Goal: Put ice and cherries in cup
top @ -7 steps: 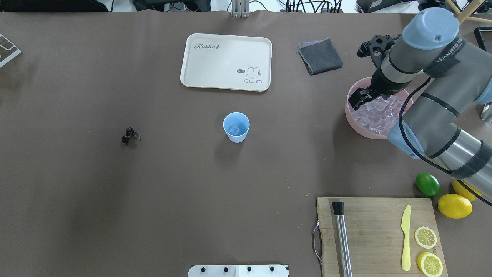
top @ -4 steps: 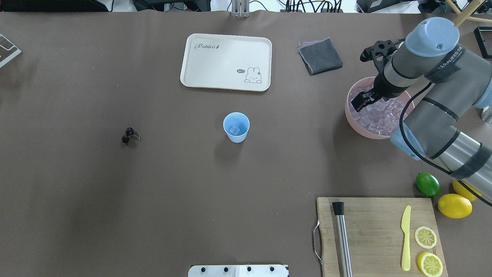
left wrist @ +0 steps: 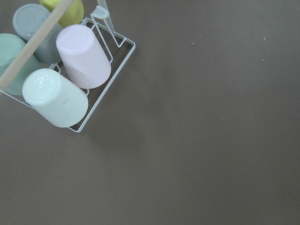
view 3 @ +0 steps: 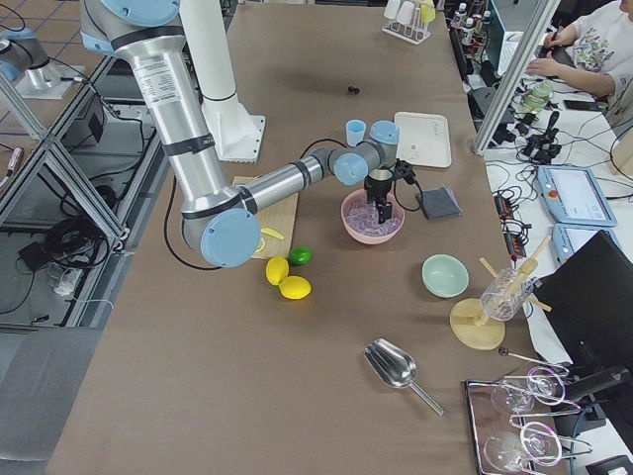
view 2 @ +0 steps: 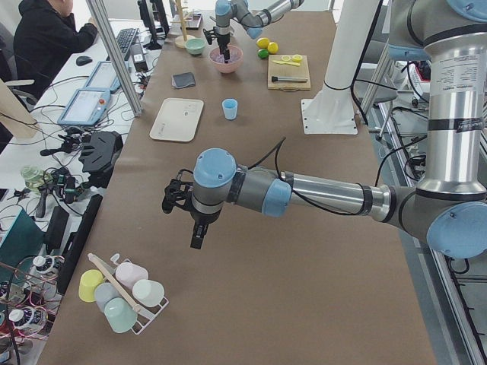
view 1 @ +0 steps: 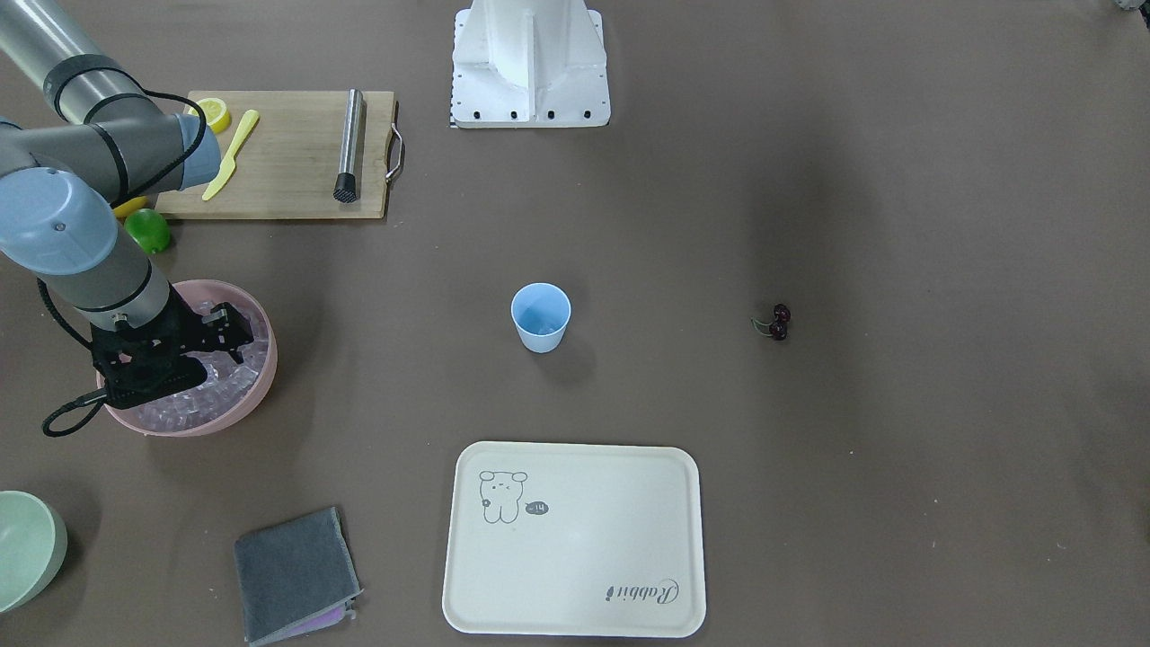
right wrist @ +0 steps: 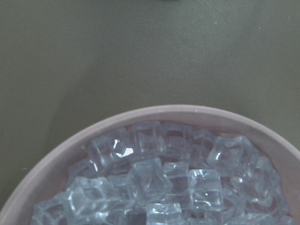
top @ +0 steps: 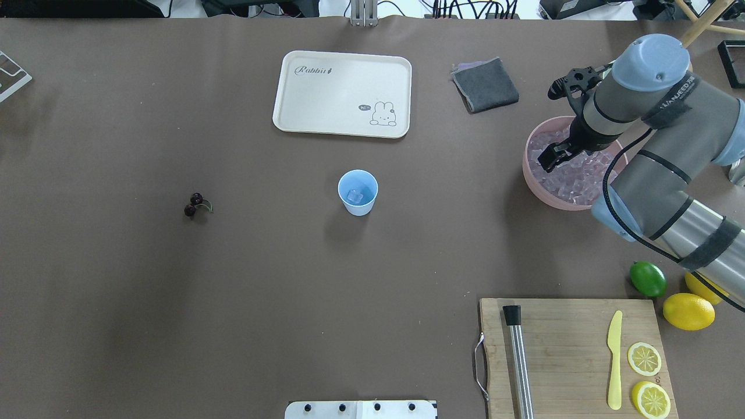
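The light-blue cup (top: pixel 357 192) stands upright mid-table with one ice cube (top: pixel 354 196) inside. More ice (top: pixel 573 177) fills the pink bowl (top: pixel 532 174) at the right; the right wrist view looks down on these cubes (right wrist: pixel 150 178). My right gripper (top: pixel 550 157) hangs just over the ice in the bowl's far-left part and looks open and empty. The cherries (top: pixel 195 205) lie on the table far left of the cup. My left gripper (view 2: pixel 196 242) shows only in the exterior left view, above bare table; I cannot tell whether it is open.
A cream tray (top: pixel 342 94) and a grey cloth (top: pixel 485 84) lie behind the cup. A cutting board (top: pixel 559 349) with muddler, knife and lemon slices is front right, beside a lime (top: pixel 648 279) and lemons. A rack of cups (left wrist: pixel 61 70) is near the left gripper.
My right gripper has moved down and slightly sideways, still over the left part of the ice in the bowl. The cup and the cherries have not moved.
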### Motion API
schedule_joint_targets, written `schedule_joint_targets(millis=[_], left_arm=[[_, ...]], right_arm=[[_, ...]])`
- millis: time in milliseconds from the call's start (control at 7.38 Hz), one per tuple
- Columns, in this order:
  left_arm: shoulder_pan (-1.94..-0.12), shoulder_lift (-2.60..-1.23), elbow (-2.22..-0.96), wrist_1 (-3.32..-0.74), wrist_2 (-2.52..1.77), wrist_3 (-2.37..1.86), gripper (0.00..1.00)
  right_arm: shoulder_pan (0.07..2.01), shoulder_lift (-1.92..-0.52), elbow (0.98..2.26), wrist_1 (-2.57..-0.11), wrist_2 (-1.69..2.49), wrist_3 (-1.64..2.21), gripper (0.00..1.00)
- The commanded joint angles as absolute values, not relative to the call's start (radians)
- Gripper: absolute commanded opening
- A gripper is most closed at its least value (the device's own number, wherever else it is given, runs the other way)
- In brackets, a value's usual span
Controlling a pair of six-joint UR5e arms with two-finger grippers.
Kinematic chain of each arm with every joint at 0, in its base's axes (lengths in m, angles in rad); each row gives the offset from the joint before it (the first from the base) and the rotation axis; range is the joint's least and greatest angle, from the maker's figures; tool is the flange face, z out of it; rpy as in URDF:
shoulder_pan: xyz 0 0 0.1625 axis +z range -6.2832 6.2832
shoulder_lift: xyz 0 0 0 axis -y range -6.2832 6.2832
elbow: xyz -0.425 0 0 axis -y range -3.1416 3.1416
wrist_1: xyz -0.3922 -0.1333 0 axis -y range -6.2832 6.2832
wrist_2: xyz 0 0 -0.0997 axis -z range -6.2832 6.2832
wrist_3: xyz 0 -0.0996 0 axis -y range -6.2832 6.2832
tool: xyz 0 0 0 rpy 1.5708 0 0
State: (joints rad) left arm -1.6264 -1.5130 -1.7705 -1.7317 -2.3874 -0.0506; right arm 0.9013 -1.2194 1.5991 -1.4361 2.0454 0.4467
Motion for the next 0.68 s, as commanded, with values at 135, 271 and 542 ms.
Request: schedule_joint_targets(millis=[135, 271, 542], left_arm=[[-1.626, -1.517, -1.767, -1.730, -2.387, -0.051, 0.98], [-1.626, -1.517, -1.769, -1.732, -2.387, -0.051, 0.98], [-1.626, -1.517, -1.767, -1.732, -2.387, -0.052, 0.98]], right_arm=[[0.897, -1.223, 1.597, -1.427, 2.037, 0.448, 0.64], [0.897, -1.221, 1.597, -1.427, 2.037, 0.446, 0.43], [0.897, -1.221, 1.597, -1.427, 2.036, 0.449, 0.42]])
